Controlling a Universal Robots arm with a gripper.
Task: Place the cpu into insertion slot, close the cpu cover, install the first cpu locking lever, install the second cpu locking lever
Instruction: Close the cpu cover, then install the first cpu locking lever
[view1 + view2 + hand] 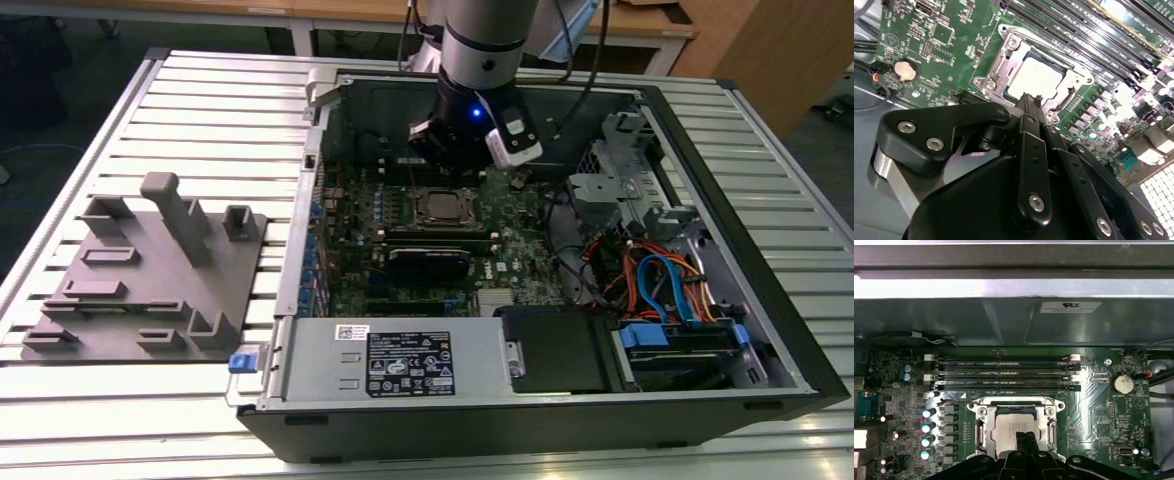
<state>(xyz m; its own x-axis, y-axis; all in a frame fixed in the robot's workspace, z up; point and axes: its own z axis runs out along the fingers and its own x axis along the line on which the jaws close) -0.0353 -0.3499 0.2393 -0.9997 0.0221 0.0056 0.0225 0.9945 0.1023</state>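
- Open black-and-silver desktop computer case [747, 300] lies on its side on the slatted aluminium table [107, 420], nearer the exterior view's right edge.
- Grey moulded fixture plate with upright posts [147, 275] sits on the table near the exterior view's left edge, just beside the case.
- Green circuit board [514, 250] lines the case floor. The small square black insertion slot with its silver rim [441, 224] is near the board's middle.
- The flat square cpu with a dull silver-grey top [1010, 431] is seated in the slot.
- The thin silver cpu cover frame with a square cut-out [1047, 427] lies down flat around the cpu, its top showing through the cut-out.
- Cannot tell how the locking levers stand.
- Black two-finger gripper [1029, 100] on the grey arm reaches down into the case. The fingertips are pressed together with nothing seen between them.
- In both wrist views the tips hang at the edge of the cover; contact cannot be told.
- Long black memory slots [1004, 372] run alongside the socket.
- Round silver coin cell [1122, 384] sits on the board, well apart from the socket.
- Silver power supply box [387, 360] fills the case's near edge in the exterior view.
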